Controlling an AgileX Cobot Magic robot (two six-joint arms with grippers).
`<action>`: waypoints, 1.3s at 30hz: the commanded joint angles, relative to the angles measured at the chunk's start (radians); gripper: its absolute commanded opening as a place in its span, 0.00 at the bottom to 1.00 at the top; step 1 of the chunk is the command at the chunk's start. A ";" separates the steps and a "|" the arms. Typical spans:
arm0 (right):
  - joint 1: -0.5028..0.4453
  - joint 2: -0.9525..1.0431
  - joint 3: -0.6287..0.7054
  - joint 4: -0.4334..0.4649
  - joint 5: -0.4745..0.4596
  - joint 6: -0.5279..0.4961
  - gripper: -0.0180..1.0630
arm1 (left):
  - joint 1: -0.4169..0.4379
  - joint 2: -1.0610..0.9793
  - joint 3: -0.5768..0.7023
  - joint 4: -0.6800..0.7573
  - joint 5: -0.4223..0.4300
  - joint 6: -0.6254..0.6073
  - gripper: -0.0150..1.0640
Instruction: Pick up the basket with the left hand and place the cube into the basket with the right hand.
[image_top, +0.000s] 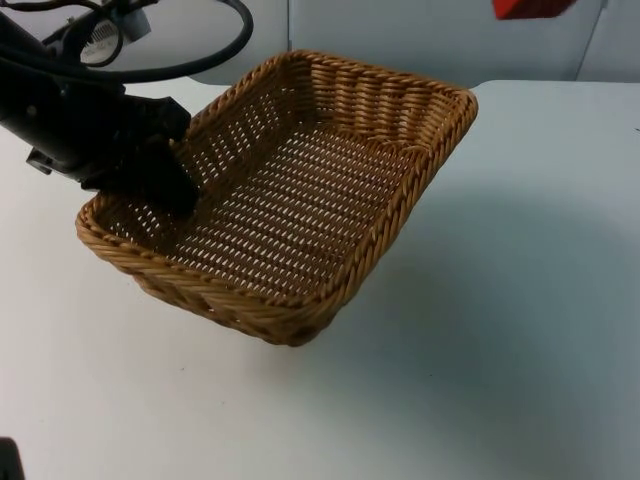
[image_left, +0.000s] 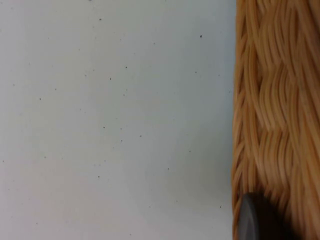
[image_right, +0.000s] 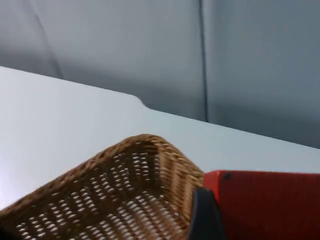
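Left gripper (image_top: 180, 180) clamped over the near-left rim of the woven basket (image_top: 300, 190), one finger inside the wall and one outside, pinching the wicker between them. Basket tilted and raised off the white table (image_top: 500, 350), its far corner higher than the near one, a soft shadow lying on the table beneath and to the right. Nothing in the basket's open-weave bottom. From the left wrist camera, braided basket rim (image_left: 275, 100) running alongside a black fingertip (image_left: 255, 220) pressed against it, speckled table (image_left: 100, 125) beyond. Red cube (image_right: 270, 205) seen from the right wrist camera, sitting against a black fingertip (image_right: 205, 215) of the right gripper, just beside and above the basket's far corner (image_right: 150, 170); red cube (image_top: 535, 8) also at the upper edge of the overhead view, above the table near the grey wall (image_right: 150, 50). The right gripper's fingers are closed on the cube, holding it in the air.
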 joint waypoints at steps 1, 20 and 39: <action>0.041 0.026 -0.027 -0.008 -0.026 -0.011 0.02 | 0.002 -0.013 -0.003 -0.031 0.017 -0.003 0.01; 0.181 0.460 -0.313 -0.004 0.183 -0.011 0.15 | 0.002 -0.013 -0.003 -0.031 0.017 -0.003 0.01; 0.142 0.241 -0.463 -0.148 0.435 -0.121 0.02 | 0.002 -0.013 -0.003 -0.031 0.017 -0.003 0.01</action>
